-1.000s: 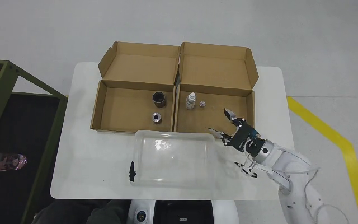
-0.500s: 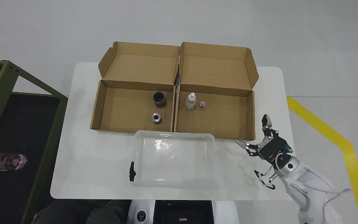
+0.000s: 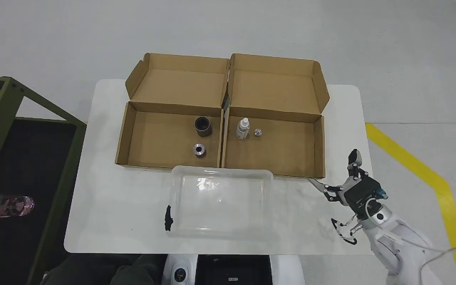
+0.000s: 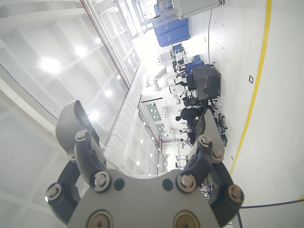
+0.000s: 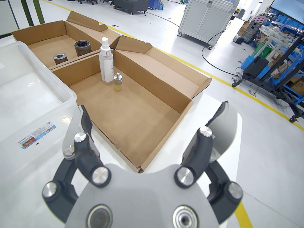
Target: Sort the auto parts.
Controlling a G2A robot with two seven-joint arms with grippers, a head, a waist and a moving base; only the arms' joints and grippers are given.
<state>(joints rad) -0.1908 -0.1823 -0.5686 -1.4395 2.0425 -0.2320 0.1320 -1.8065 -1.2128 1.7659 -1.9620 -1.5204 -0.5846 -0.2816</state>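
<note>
Since the right gripper (image 3: 333, 169) was found spread wide and grasping nothing, just off the front right corner of the right-hand cardboard box (image 3: 292, 148), the step in hand was judged to be a standing-off from the boxes rather than a pick. The left gripper (image 4: 140, 109) was likewise seen released and bare, turned up toward the ceiling (image 4: 35, 36).

The auto parts were placed thus. A taller dark cylinder (image 3: 204, 126) and a shorter dark cylinder (image 3: 198, 149) stood upright and apart in the left-hand cardboard box (image 3: 153, 135). A spray bottle (image 3: 243, 128) and a small metal-capped fitting (image 3: 258, 132) stood just beside each other in the right-hand box, near the wall shared with its neighbour. The clear plastic bin (image 3: 174, 203) lay in front of both boxes on the white table (image 3: 107, 192).

For the step to be done well, the open pincer would need to be kept off the box's front wall and corner, which could be snagged and dragged, upsetting the upright bottle. Should a further part be called for, the bin ought to be entered from above its rim, not across it.
</note>
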